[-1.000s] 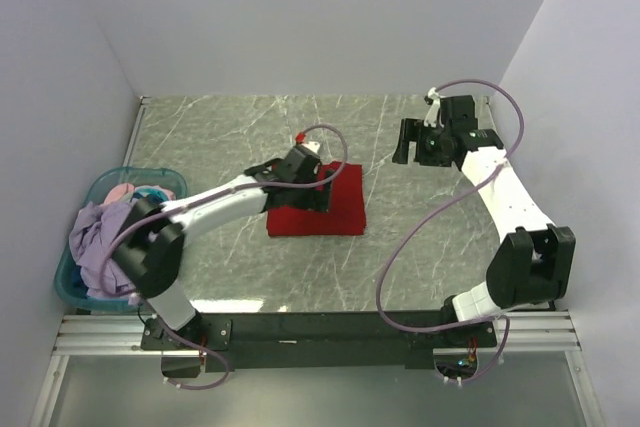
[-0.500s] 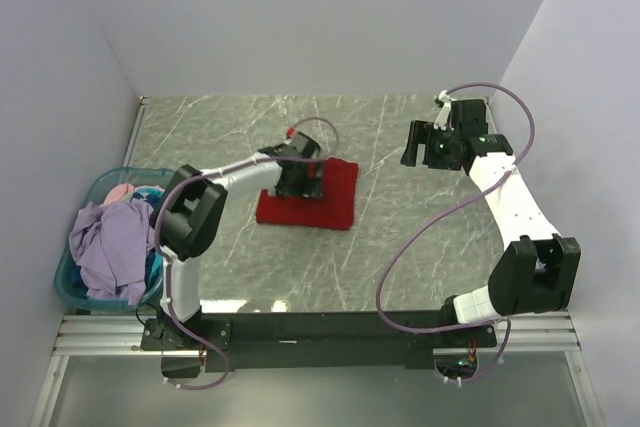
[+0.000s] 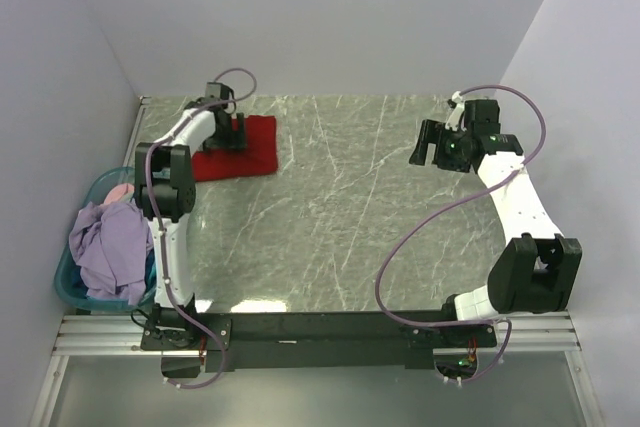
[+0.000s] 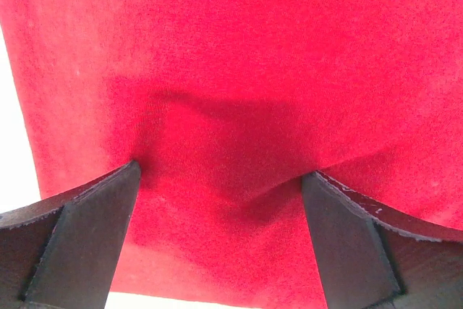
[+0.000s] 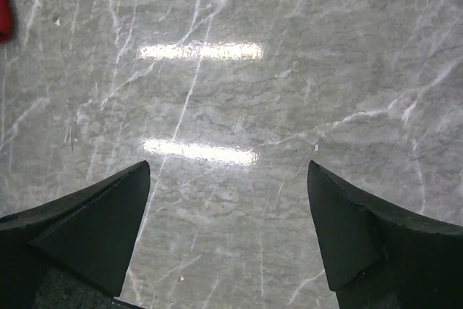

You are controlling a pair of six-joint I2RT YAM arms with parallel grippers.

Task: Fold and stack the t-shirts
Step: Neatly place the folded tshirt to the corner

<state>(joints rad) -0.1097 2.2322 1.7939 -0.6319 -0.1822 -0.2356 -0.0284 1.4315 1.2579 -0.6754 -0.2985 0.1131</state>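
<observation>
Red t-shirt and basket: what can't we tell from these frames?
Top view: the left gripper covers part of the red t-shirt; the fold state underneath is hidden.
Left wrist: cloth fills most of the frame and its top and right edges are cut off; whether the fingers touch it is unclear.
Basket: clothes are heaped, so the count is unreadable.

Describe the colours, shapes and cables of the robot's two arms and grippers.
The left arm and right arm have white links and bulky black joints. A purple cable loops along each. The left gripper and right gripper are black, with dark wedge-shaped fingers.
</observation>
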